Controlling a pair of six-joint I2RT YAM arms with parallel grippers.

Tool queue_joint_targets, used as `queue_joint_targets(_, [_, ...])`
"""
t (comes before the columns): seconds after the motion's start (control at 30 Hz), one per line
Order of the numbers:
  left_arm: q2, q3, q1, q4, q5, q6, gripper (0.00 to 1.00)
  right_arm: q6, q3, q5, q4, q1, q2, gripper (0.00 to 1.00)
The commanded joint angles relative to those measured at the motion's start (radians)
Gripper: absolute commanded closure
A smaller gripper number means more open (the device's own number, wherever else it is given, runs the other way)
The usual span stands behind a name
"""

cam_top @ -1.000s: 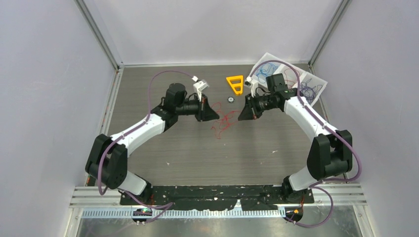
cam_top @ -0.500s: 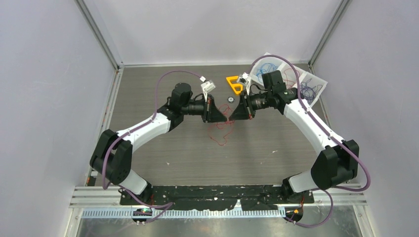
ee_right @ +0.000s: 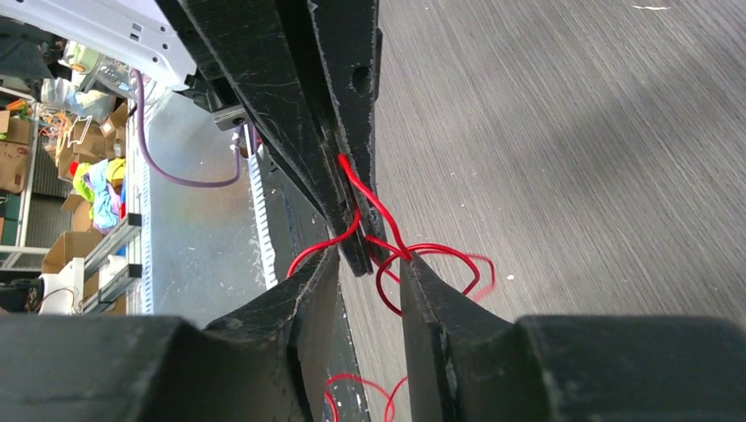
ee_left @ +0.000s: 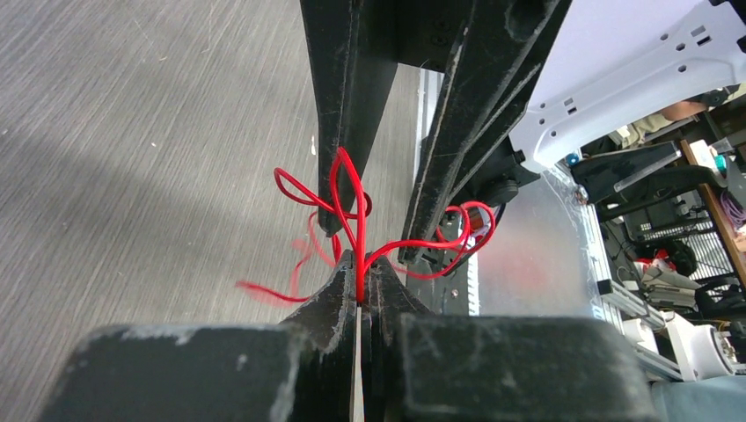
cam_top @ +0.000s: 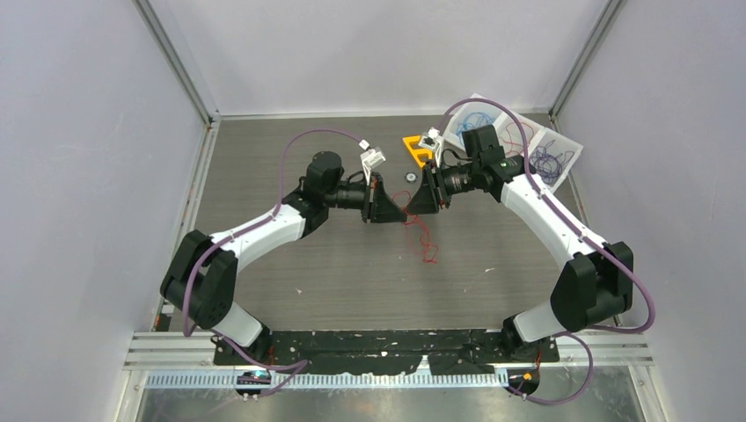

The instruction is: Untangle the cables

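step: mid-untangle, we judge; a red cable (ee_left: 352,189) knot is held up between the two tools
left tool (ee_left: 359,264): closed, its tips pinch the red cable
right tool (ee_right: 369,264): jaws apart; cable loops run through the gap and we see no clamp on them
cable place: above the bench (cam_top: 352,281), midway between the side edges and closer to the far edge; a loose tail trails toward the near edge
colours: we see red only
nearby: orange triangle (cam_top: 419,148) by the far edge, apart from the cable
next: we reckon the right tool must close on one strand beside the left tips, then draw rightward; taking the wrong strand could tighten the knot
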Motion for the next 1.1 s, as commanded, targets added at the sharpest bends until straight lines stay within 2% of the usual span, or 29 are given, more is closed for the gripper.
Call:
queue_joint_targets(0.0, [0.004, 0.003, -0.003, 0.069, 0.018, -0.021, 1.00, 0.018, 0.022, -0.063, 0.035, 0.006, -0.011, 0.61])
queue_joint_targets(0.17, [0.015, -0.004, -0.003, 0.063, 0.032, -0.012, 1.00, 0.023, 0.015, -0.089, 0.036, 0.006, -0.023, 0.59])
queue_joint_targets(0.23, [0.019, 0.000, -0.003, 0.068, 0.044, -0.017, 1.00, 0.039, 0.005, -0.088, 0.061, 0.007, -0.031, 0.65])
queue_joint_targets(0.33, [0.023, 0.012, -0.005, 0.086, 0.074, -0.041, 1.00, 0.065, -0.002, -0.075, 0.105, 0.006, -0.043, 0.85])
queue_joint_targets(0.4, [0.026, 0.018, -0.004, 0.090, 0.092, -0.050, 1.00, 0.083, -0.001, -0.073, 0.125, 0.006, -0.046, 0.93])
queue_joint_targets(0.5, [0.019, 0.015, -0.005, 0.075, 0.100, -0.040, 0.99, 0.098, 0.005, -0.063, 0.132, 0.002, -0.055, 0.94])
queue_joint_targets(0.57, [0.006, 0.008, -0.003, 0.037, 0.088, -0.011, 0.82, 0.108, 0.007, -0.049, 0.139, -0.012, -0.067, 0.95])
queue_joint_targets(0.63, [-0.014, -0.005, 0.003, -0.009, 0.065, 0.018, 0.59, 0.136, 0.006, -0.044, 0.161, -0.035, -0.076, 0.95])
queue_joint_targets(0.8, [-0.076, -0.058, 0.057, -0.064, -0.016, 0.052, 0.28, 0.241, 0.009, -0.031, 0.245, -0.115, -0.094, 0.94])
queue_joint_targets(0.9, [-0.107, -0.066, 0.091, -0.122, -0.067, 0.107, 0.19, 0.272, 0.033, -0.020, 0.273, -0.177, -0.088, 0.95])
queue_joint_targets(1.07, [-0.137, -0.057, 0.136, -0.197, -0.113, 0.180, 0.16, 0.283, 0.143, -0.009, 0.276, -0.256, -0.040, 0.94])
